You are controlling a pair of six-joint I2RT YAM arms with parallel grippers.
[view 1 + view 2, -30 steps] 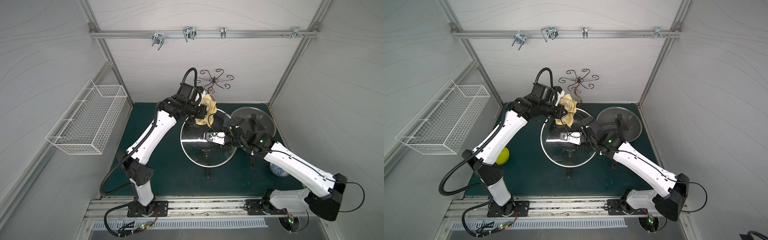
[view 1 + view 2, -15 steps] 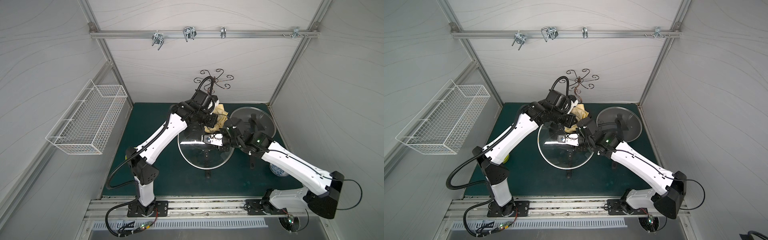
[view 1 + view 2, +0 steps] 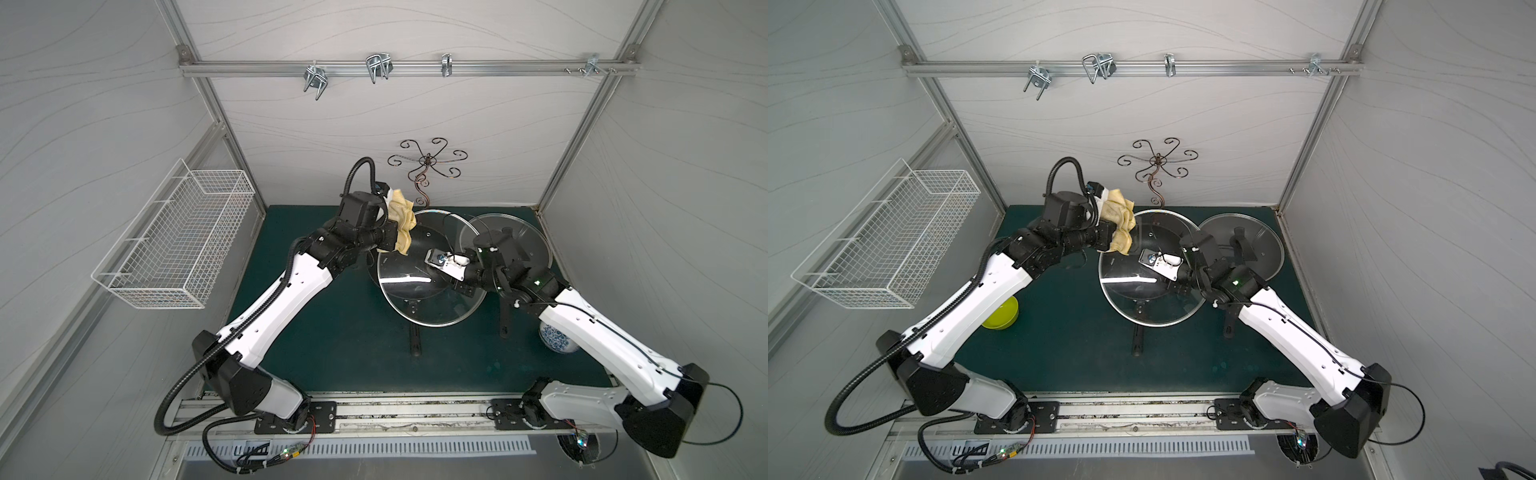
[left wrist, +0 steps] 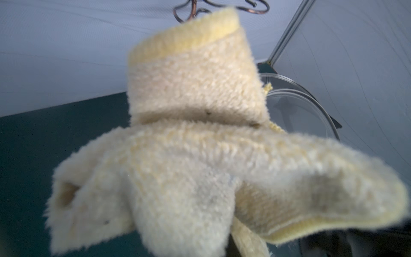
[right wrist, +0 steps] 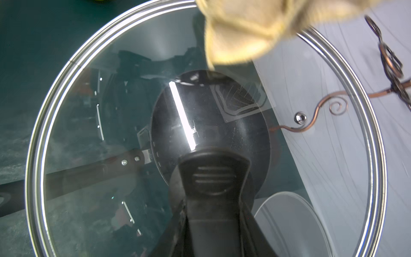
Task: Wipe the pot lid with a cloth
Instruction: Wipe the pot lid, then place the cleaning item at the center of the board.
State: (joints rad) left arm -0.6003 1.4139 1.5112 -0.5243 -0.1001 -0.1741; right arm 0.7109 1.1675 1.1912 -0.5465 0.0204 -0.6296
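Note:
A round glass pot lid [image 3: 415, 291] [image 3: 1125, 291] with a steel rim is held tilted above a black pan. My right gripper [image 3: 459, 282] [image 5: 212, 222] is shut on its black handle [image 5: 213, 178]. The pale yellow fuzzy cloth [image 3: 402, 224] [image 3: 1121, 226] [image 4: 195, 155] is bunched in my shut left gripper [image 3: 390, 235], whose fingers it hides. It hangs at the lid's far-left rim. In the right wrist view the cloth [image 5: 244, 29] overlaps that rim at the top of the picture.
A second lid [image 3: 505, 245] rests on a pan at the right. A copper scroll stand [image 3: 424, 174] rises behind the lids. A blue-and-white cup [image 3: 557, 338] sits under my right arm, and a lime-green bowl [image 3: 1000, 313] under my left. A wire basket [image 3: 174, 241] hangs on the left wall.
My left gripper carried the cloth rightward over the lid, then back to the lid's far-left rim. The right gripper kept hold of the handle, shifting only slightly.

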